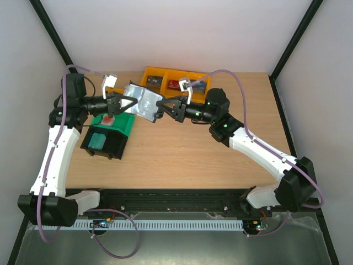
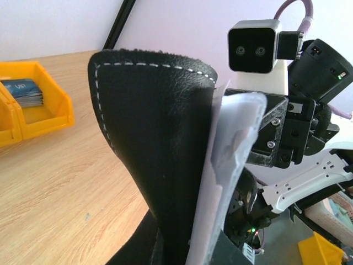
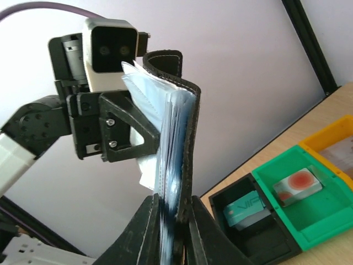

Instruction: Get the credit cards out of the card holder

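Observation:
The black card holder [image 1: 142, 99] hangs in the air between both grippers, open, with its grey-blue clear pockets facing up. My left gripper [image 1: 128, 102] is shut on its left edge. My right gripper [image 1: 160, 107] is partly open around its right edge. In the right wrist view the holder [image 3: 190, 138] stands edge-on between my fingers [image 3: 144, 232], with blue card edges [image 3: 172, 143] inside the pockets. In the left wrist view its black back [image 2: 160, 154] fills the middle of the frame. A teal card [image 1: 99, 141] lies in the black bin and a red-and-white card [image 1: 108, 118] in the green bin.
Yellow bins [image 1: 165, 73] at the table's back hold a few cards; one [image 2: 49, 118] holds a blue card [image 2: 25, 91]. The green bin [image 1: 126, 126] and black bin [image 1: 113, 148] sit below the left gripper, also in the right wrist view [image 3: 325, 218].

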